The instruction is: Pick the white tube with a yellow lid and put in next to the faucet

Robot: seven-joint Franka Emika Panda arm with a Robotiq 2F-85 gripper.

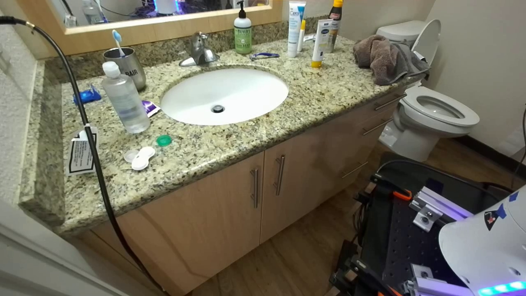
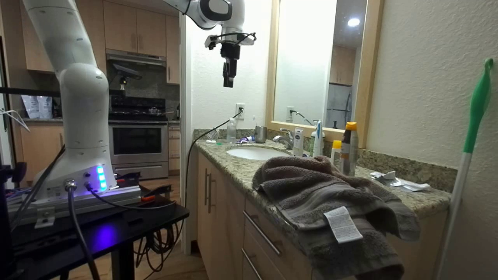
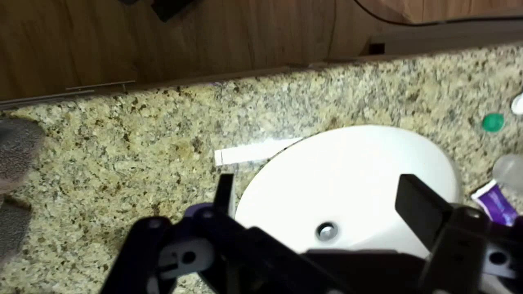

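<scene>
The white tube with a yellow lid [image 1: 322, 41] stands upright on its lid on the counter, right of the basin; it also shows in an exterior view [image 2: 298, 140]. Another slim white container with a yellow cap [image 1: 301, 39] stands behind the taller tube with blue markings [image 1: 294, 28]. The silver faucet [image 1: 200, 51] is behind the basin, visible in both exterior views [image 2: 287, 137]. My gripper [image 3: 318, 192] is open and empty, pointing down high above the counter [image 2: 228, 82]. In the wrist view the basin lies beneath it; tubes and faucet do not show there.
A green soap bottle [image 1: 243, 35] and a razor [image 1: 265, 55] stand or lie between faucet and tubes. A spray can [image 2: 349, 149] is beside the tubes. A towel [image 2: 311, 186] covers the counter end. A metal cup [image 1: 133, 68] and clear bottle [image 1: 126, 98] are left.
</scene>
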